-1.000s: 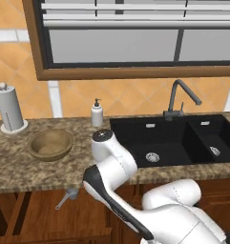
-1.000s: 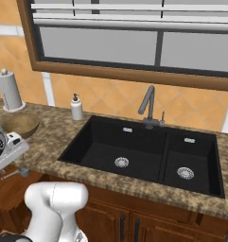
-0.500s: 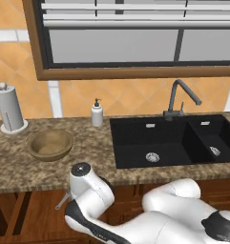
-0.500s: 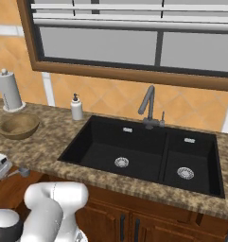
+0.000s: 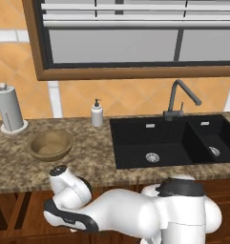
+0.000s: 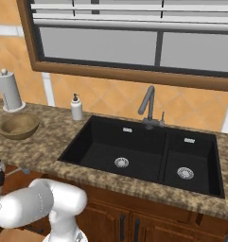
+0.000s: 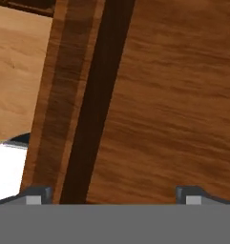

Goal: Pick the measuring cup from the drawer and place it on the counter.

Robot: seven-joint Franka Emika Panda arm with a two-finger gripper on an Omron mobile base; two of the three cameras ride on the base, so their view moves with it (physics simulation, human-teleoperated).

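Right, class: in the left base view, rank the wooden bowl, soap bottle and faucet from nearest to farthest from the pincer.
The pincer is low in the drawer, below the counter's left part.
1. Wooden bowl, left, near the front.
2. Soap bottle, centre, by the wall.
3. Faucet, right, behind the sink.

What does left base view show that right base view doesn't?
Left base: the arm folded low in front of the counter, with its dark joint and dark band in plain sight.
Right base: the cabinet doors under the sink, with two dark handles.
Both: counter, bowl, paper towel, soap bottle, sink, faucet, window.
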